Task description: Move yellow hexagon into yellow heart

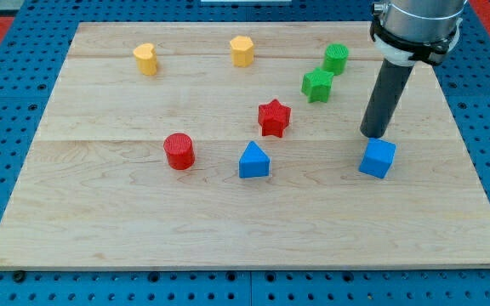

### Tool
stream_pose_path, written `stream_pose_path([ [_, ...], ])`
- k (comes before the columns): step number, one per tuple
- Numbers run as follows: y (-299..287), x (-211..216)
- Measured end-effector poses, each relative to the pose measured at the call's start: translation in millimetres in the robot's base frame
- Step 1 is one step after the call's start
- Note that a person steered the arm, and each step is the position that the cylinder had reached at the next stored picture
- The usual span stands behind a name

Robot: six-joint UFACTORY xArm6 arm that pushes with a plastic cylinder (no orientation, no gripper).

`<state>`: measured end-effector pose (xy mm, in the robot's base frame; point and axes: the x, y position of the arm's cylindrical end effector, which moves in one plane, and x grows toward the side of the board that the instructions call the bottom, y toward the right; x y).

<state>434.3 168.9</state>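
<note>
The yellow hexagon [242, 50] stands near the view's top, a little left of centre. The yellow heart [146, 59] stands further to the view's left, near the top, well apart from the hexagon. My tip [373, 134] is at the view's right, just above the blue cube [378, 158] and close to it. The tip is far to the right of and below both yellow blocks.
A green cylinder [336, 58] and a green star [317, 85] stand at the upper right. A red star [274, 117] is near the centre. A red cylinder [179, 150] and a blue triangle [253, 161] stand below it. The wooden board [100, 212] ends on a blue pegboard.
</note>
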Motion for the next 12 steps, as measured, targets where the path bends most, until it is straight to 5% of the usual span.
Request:
stream_pose_path([
  [5,4,-33],
  [8,36,-128],
  [12,-60,-164],
])
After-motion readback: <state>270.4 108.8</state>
